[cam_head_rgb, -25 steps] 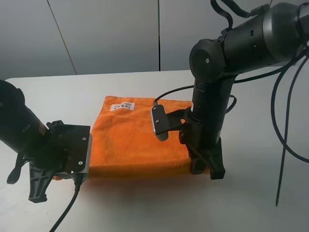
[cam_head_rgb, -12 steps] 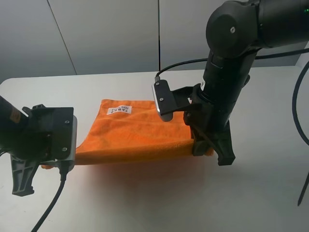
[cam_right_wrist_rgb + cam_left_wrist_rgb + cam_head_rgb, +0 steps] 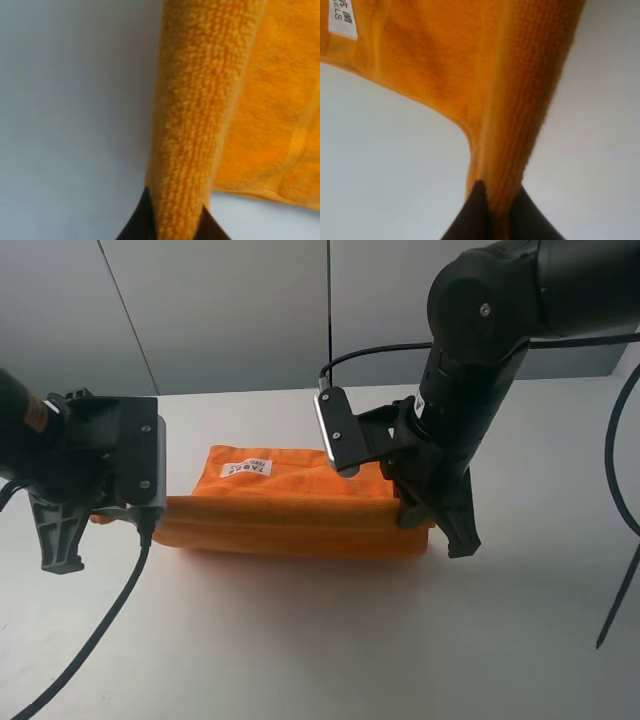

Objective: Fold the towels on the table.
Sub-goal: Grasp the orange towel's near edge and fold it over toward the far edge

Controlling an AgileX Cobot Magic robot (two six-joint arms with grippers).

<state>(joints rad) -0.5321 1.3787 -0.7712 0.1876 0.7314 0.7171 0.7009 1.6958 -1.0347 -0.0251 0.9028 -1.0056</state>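
Orange microfibre towel (image 3: 290, 520) lies in the middle of the white table (image 3: 300, 660), its near edge held up off the surface between both arms. The left gripper (image 3: 495, 202) is clamped on one end of that edge and the right gripper (image 3: 175, 212) on the other. A white label (image 3: 247, 469) shows near the towel's far-left corner.

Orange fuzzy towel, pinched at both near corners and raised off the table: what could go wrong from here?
The left gripper and right gripper each pinch only a narrow edge strip of the orange fuzzy towel; a corner could slip out and skew the fold. The far part, with the small white label, lies loose on the smooth white table and may drag along.
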